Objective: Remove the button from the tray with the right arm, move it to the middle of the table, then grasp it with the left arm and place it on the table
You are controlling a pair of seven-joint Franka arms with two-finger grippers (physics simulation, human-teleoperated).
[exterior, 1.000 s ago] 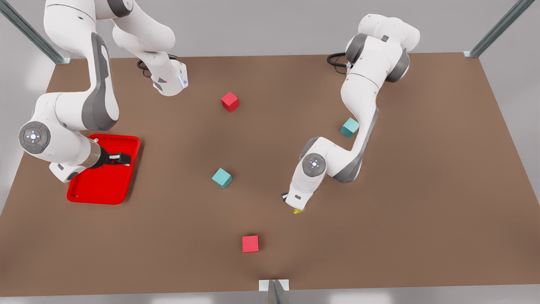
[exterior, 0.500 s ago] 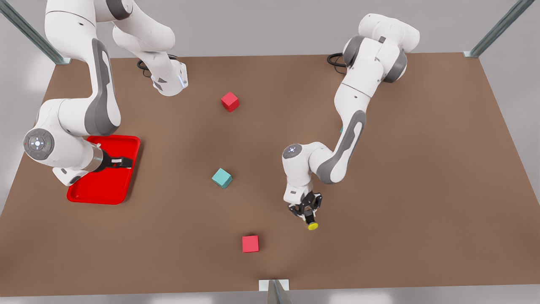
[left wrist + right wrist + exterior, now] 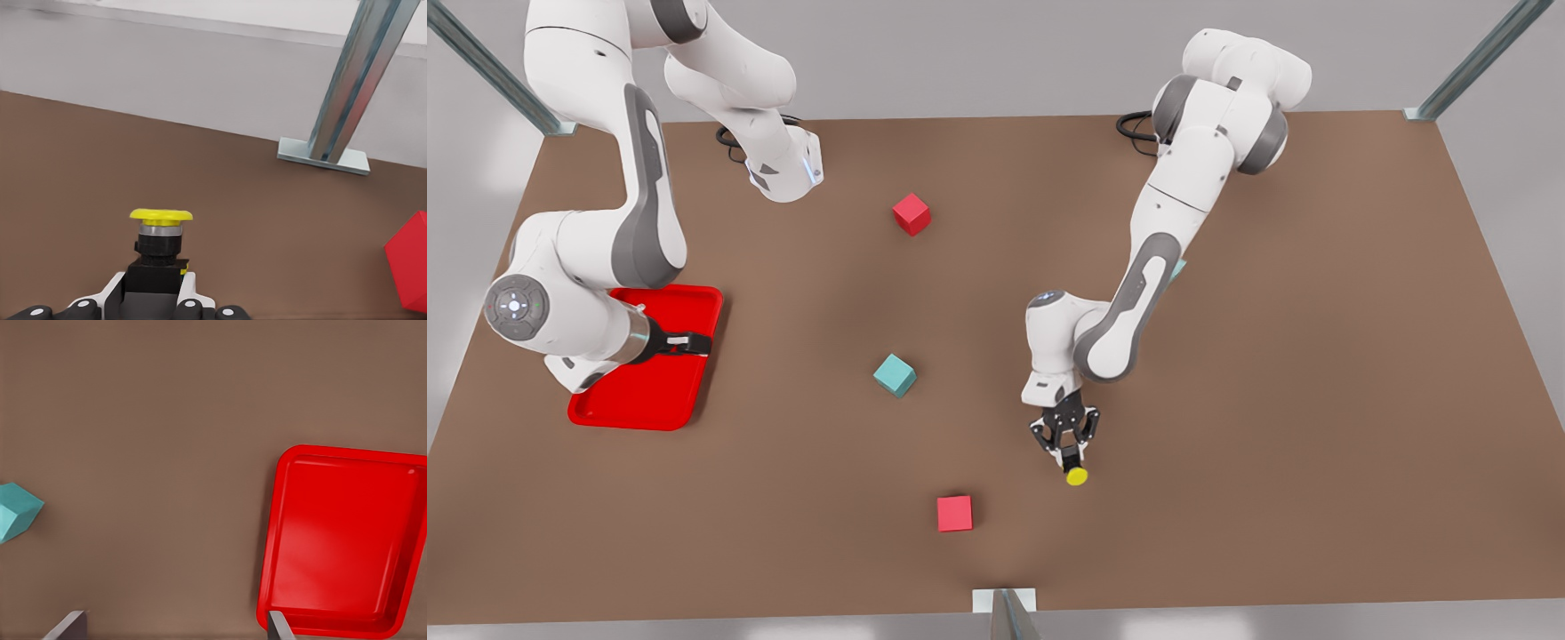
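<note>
Clamped in the left gripper (image 3: 1069, 455): the button (image 3: 1077, 476), yellow cap sticking out past the fingertips, over bare table (image 3: 1227, 400). Red cube (image 3: 954, 513) close beside that gripper, teal cube (image 3: 895, 374) a bit further. Way off, right gripper (image 3: 685, 343) hanging above the tray (image 3: 636, 400), fingers (image 3: 279, 628) spread apart, holding nothing.

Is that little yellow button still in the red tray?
Out. The left gripper holds the button over the table; the tray looks empty.
</note>
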